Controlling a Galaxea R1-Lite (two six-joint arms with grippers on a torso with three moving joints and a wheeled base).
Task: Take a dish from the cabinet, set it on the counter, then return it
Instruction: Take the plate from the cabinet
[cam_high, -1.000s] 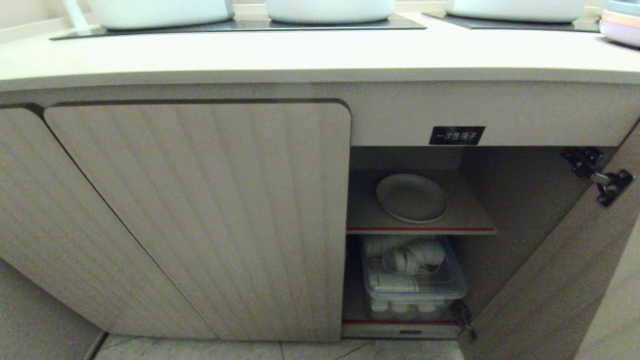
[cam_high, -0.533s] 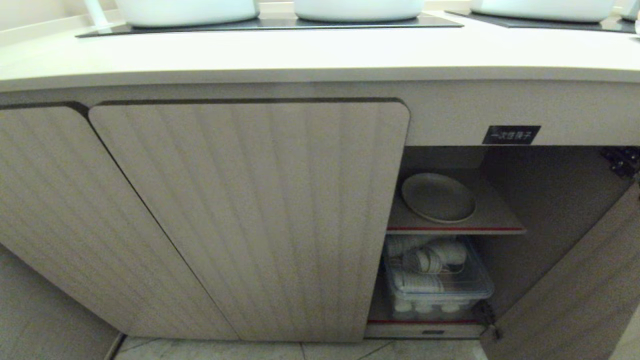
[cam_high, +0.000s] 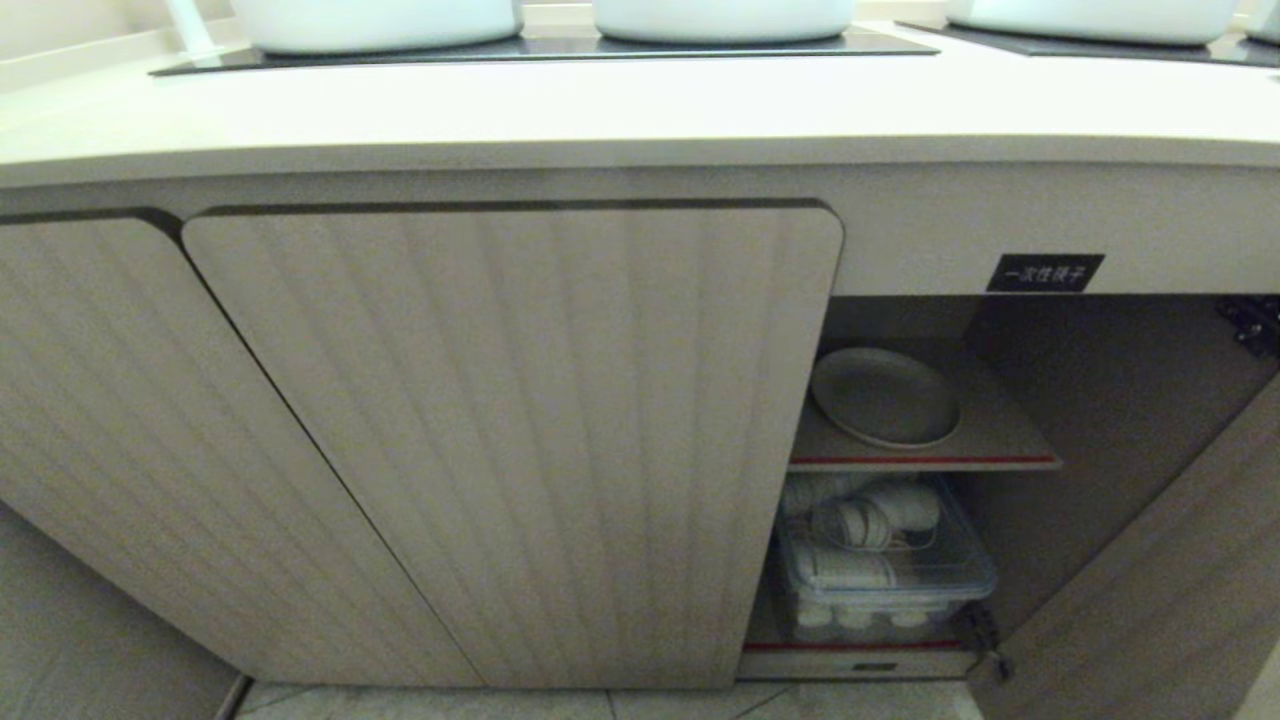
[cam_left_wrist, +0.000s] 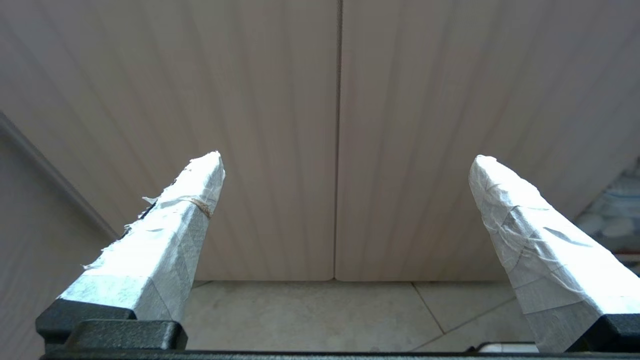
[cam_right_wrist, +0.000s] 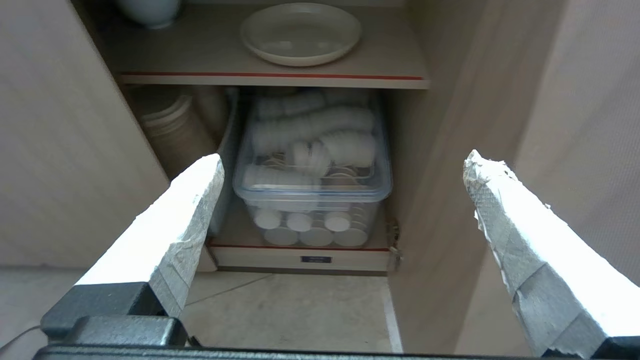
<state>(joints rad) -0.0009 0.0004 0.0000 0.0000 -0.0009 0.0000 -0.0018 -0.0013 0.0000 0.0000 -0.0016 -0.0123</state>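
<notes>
Barely begun: dish (cam_right_wrist: 300, 33) is seen lying on the shelf (cam_right_wrist: 390, 70) inside the open cabinet (cam_high: 520, 430), untouched. Both grippers, left (cam_left_wrist: 345, 200) and right (cam_right_wrist: 340, 200), are spread wide, empty. Counter (cam_high: 640, 110) placement and return remain.

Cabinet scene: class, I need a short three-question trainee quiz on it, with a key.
1. True or false: the dish lies on the cabinet's inner shelf.
2. What sits directly below that shelf? A) clear lidded box of white cups B) a kettle C) a pan
3. Fill in: both the left gripper and right gripper are ____ and hold nothing.

Key: 1 true; 2 A; 3 open.
</notes>
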